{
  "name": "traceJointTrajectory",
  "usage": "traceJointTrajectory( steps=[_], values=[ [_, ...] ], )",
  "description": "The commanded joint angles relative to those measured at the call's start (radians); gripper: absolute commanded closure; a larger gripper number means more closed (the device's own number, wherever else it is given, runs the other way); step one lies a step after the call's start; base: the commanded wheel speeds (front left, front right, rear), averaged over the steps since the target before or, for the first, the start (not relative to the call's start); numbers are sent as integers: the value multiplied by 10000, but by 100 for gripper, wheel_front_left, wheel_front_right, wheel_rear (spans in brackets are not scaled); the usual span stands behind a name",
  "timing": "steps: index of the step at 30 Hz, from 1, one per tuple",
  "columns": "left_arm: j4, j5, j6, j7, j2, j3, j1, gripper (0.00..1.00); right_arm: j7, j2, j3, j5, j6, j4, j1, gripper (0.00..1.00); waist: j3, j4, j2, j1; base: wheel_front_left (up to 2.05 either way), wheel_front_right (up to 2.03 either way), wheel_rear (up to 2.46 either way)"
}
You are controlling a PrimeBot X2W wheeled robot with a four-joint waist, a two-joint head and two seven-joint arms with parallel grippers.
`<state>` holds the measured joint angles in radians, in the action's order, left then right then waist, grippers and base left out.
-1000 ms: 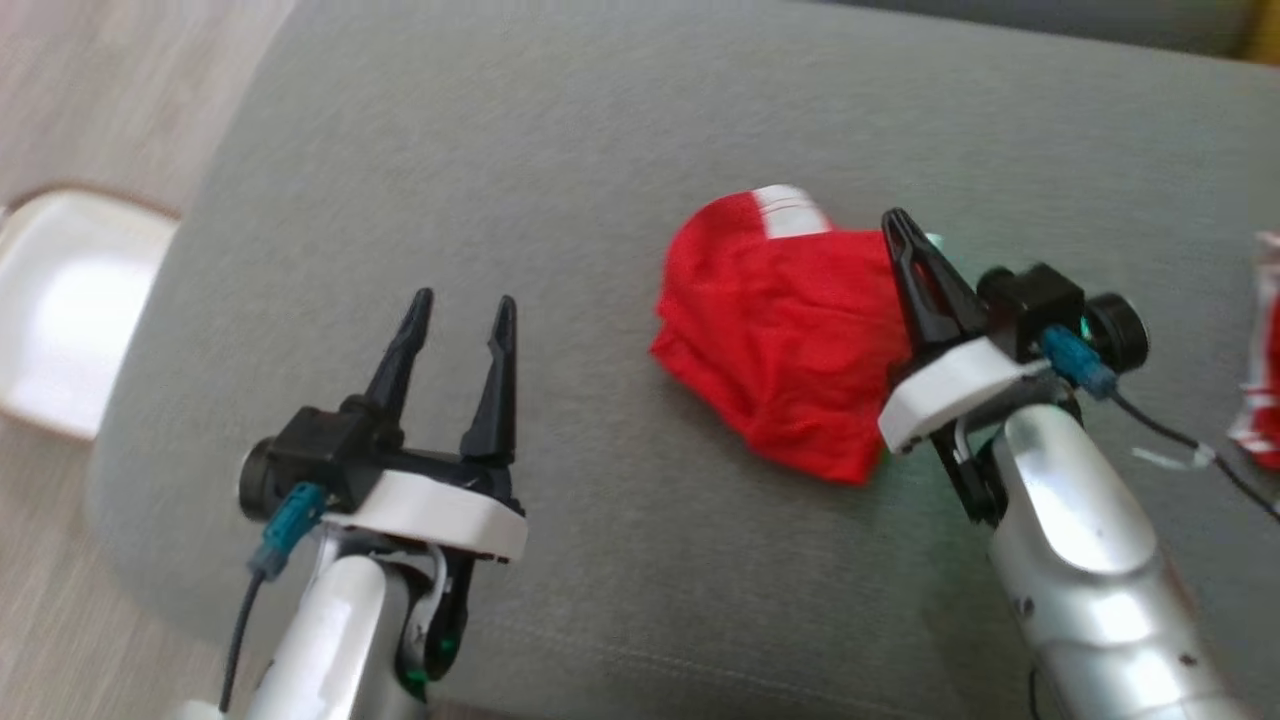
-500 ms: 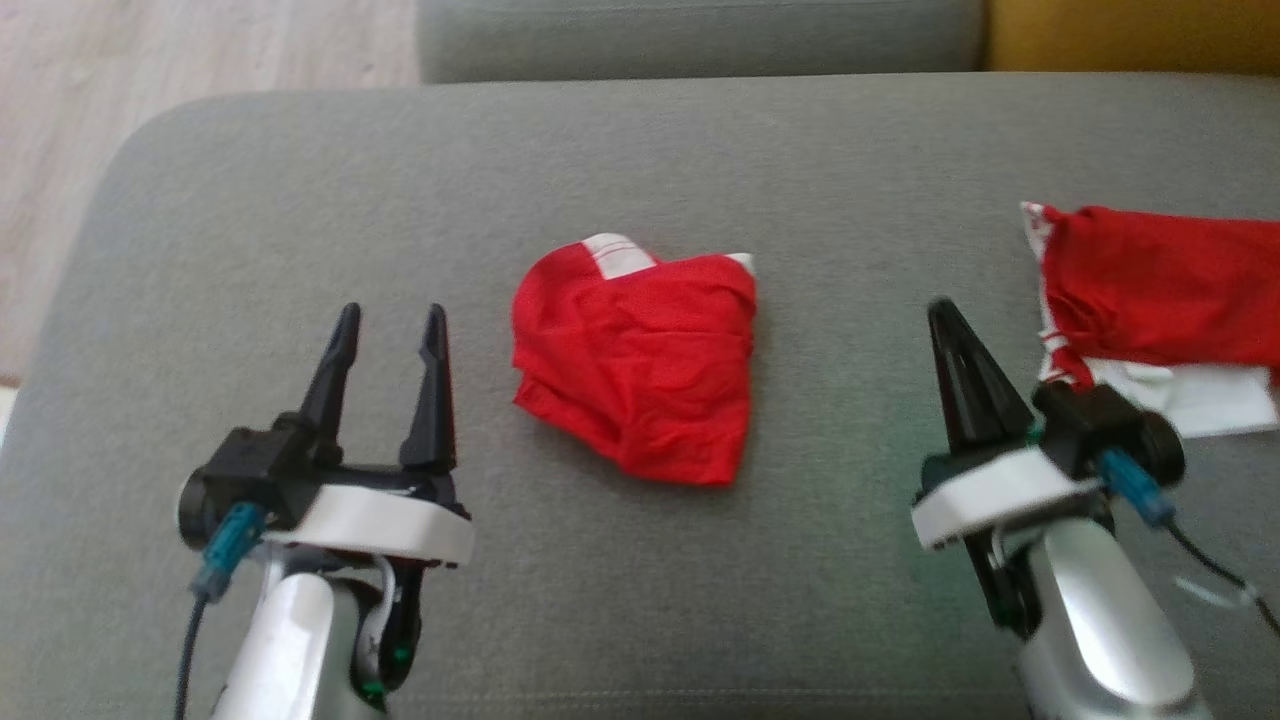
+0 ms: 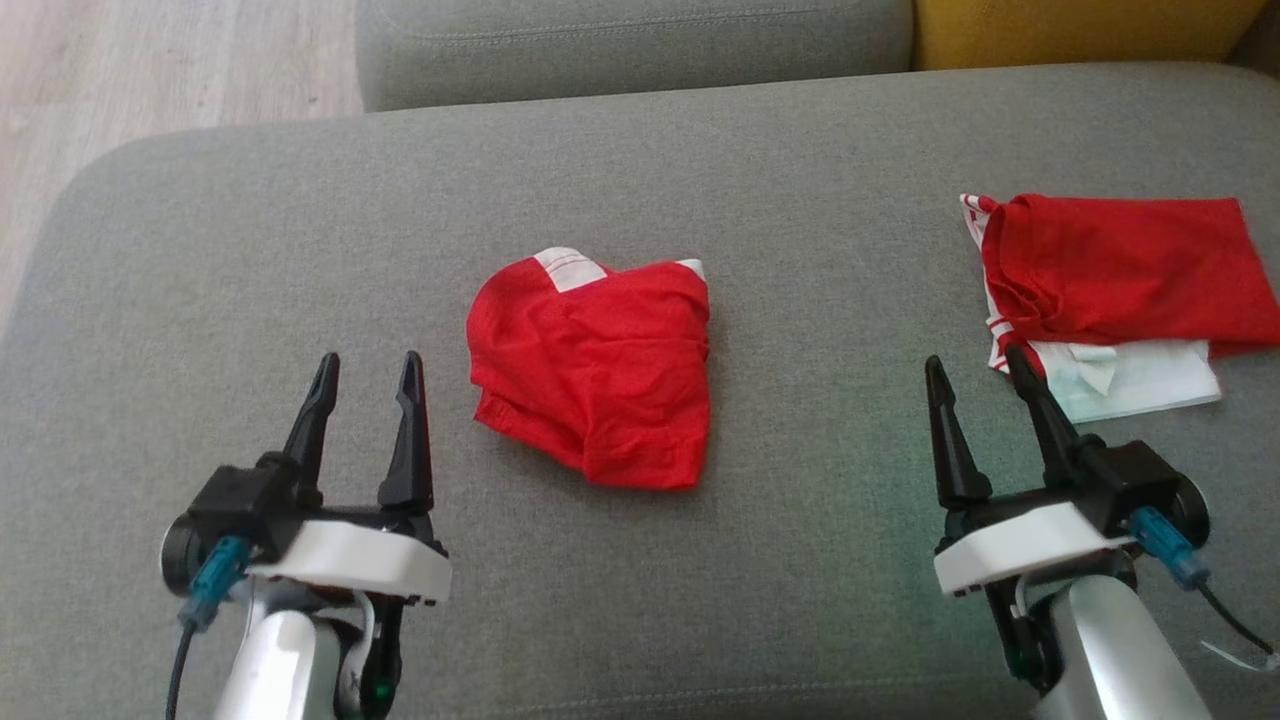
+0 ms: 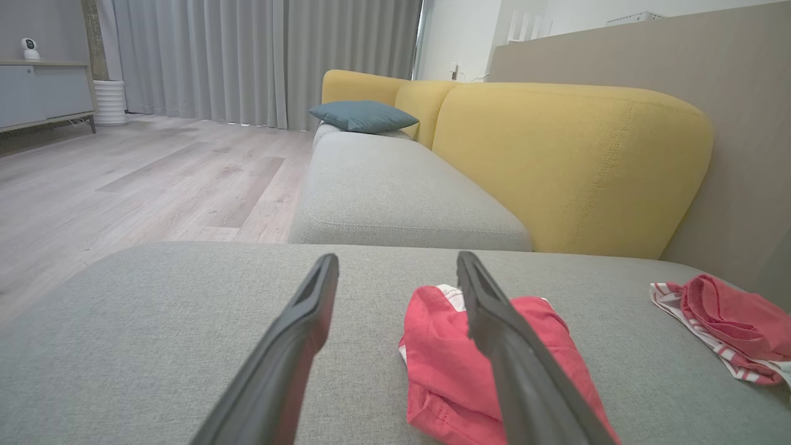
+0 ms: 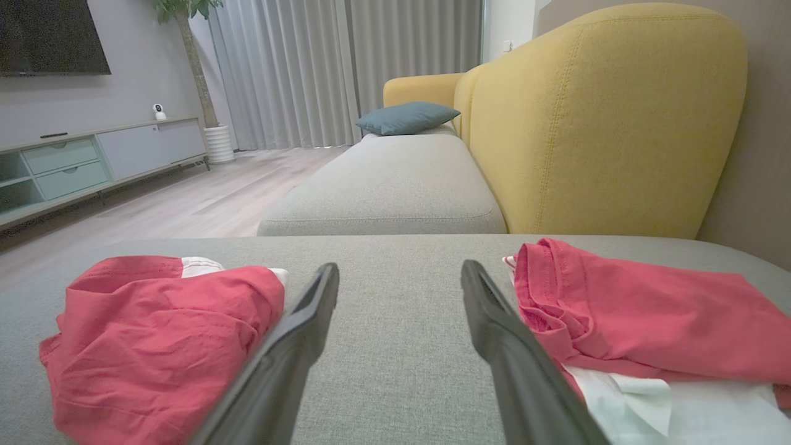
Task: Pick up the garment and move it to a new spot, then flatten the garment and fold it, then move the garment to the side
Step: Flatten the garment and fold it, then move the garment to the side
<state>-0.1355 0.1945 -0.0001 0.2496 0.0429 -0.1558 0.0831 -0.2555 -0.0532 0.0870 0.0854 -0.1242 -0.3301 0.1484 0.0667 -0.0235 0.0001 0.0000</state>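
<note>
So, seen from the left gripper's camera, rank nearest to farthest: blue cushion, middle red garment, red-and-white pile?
1. Red garment, just right of the left gripper.
2. Red-and-white pile, far right.
3. Blue cushion, far back, straight ahead.

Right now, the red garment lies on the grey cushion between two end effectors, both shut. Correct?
No: both are open, per the head view. The left end effector and right end effector flank the garment on the grey cushion.
</note>
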Motion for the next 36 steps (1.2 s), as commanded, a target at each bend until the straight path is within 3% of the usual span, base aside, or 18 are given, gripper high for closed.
traceJointTrajectory(
  steps=[1, 13, 23, 32, 36],
  values=[
    [272, -84, -15, 122, 74, 330, 284, 0, -62, 29, 168, 6, -65, 372, 216, 0, 16, 8, -1, 0, 0, 0, 0],
    [256, -94, -62, 122, 74, -57, 552, 0, 367, 29, 777, 53, -65, -196, 624, 0, 468, 641, -1, 0, 0, 0, 0],
    [163, -56, -17, 122, 74, -413, 942, 0, 1194, 30, 1581, 1613, -65, -1333, 1725, 0, 1468, 1845, -1, 0, 0, 0, 0],
    [124, 133, 64, 122, 74, -758, 1244, 0, 1671, 30, 1581, 2318, -65, -2941, 2792, 0, 1928, 2857, -1, 0, 0, 0, 0],
    [116, 175, 117, 122, 74, -803, 1218, 0, 1996, 30, 1684, 3244, -65, -3654, 3102, 0, 1943, 3082, -1, 0, 0, 0, 0]
  ],
)
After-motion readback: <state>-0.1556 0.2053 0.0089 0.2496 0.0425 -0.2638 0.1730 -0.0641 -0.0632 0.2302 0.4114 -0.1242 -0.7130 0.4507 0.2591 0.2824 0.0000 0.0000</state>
